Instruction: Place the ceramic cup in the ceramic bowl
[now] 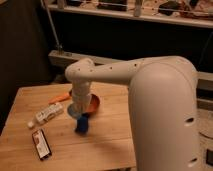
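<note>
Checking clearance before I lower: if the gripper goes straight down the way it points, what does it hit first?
Probably the dark-blue oblong object lying on the wooden table, just below the gripper; the orange-red glossy bowl sits off to its side. Depth is unclear.

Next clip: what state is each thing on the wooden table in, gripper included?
gripper: pointing down over the table.
orange-red ceramic bowl: upright on the table, beside the gripper.
pale-blue ceramic cup: at the gripper, above the table, not yet in the bowl.
dark-blue oblong thing: on the table below the gripper.
white tube: lying flat.
dark packet: lying flat.
orange-handled tool: lying flat, partly behind the arm.
</note>
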`<act>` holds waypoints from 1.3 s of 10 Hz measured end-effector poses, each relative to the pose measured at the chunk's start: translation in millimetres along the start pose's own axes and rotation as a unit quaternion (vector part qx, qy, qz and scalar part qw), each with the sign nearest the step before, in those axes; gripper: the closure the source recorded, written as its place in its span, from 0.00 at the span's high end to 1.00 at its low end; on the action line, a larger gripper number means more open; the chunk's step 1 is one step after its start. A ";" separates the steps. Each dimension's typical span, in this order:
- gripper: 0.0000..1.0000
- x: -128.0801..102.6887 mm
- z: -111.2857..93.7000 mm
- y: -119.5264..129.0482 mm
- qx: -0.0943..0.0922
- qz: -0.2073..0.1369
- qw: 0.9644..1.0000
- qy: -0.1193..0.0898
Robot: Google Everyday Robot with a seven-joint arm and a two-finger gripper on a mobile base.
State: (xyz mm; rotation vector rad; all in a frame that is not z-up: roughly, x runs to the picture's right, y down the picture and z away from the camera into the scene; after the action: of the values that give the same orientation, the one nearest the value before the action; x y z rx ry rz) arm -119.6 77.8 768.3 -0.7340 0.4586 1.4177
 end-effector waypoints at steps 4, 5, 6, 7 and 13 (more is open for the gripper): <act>0.00 -62.5 -31.6 -43.3 -0.005 0.057 0.998 -0.021; 0.00 -70.0 -30.4 -52.8 0.000 0.067 0.998 -0.019; 0.00 -76.0 -22.5 -59.9 0.006 0.075 0.997 -0.012; 0.00 -76.7 -16.8 -60.5 0.008 0.076 0.997 -0.007; 0.07 -60.1 37.7 -53.4 0.006 0.048 0.999 0.026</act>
State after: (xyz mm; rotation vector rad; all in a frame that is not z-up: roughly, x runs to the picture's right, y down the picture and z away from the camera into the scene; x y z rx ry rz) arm -79.6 61.4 845.9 -0.7487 0.5490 1.4857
